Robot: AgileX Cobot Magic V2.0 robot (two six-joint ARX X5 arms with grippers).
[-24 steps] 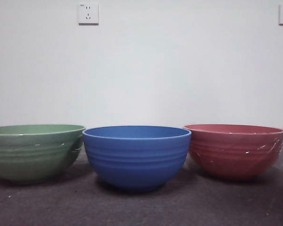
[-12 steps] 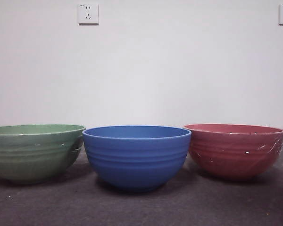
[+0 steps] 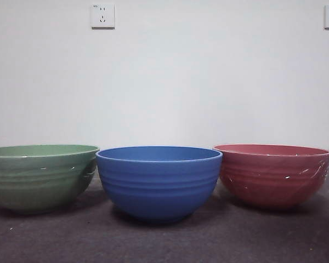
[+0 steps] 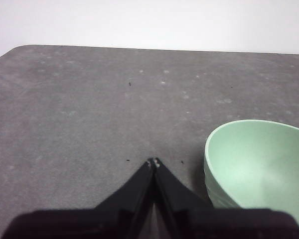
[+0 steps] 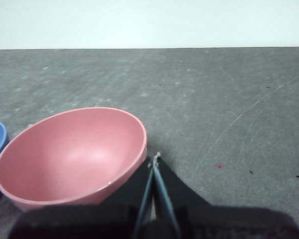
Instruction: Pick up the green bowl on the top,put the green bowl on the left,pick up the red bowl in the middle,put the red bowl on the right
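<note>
Surface [image 3: 164,241]: dark grey, matte, felt-like w/ faint speckling; rounded corner visible in left wrist view. White wall behind carries two white sockets [image 3: 102,16].

Three round bowls, equal size, glossy, w/ horizontal ribbed rings on outer walls, stand upright in a row on the surface in front view:
- Green bowl [image 3: 41,176]: sage green, left end of row, cut off by frame edge. Rim sits just beside blue bowl's rim; contact cannot be told.
- Blue bowl [image 3: 159,182]: centre, nearest the camera.
- Red bowl [image 3: 272,174]: pinkish red, right end, rim just beside blue bowl's rim. Interior smooth, empty.

Left gripper [image 4: 153,162]: black, tapered fingers pressed together to a point, holding nothing, above bare surface just beside the green bowl.

Right gripper [image 5: 156,158]: black fingers pressed together, thin seam between them, holding nothing, tip just beside the red bowl's rim, apart from it.

Neither gripper shows in front view.
</note>
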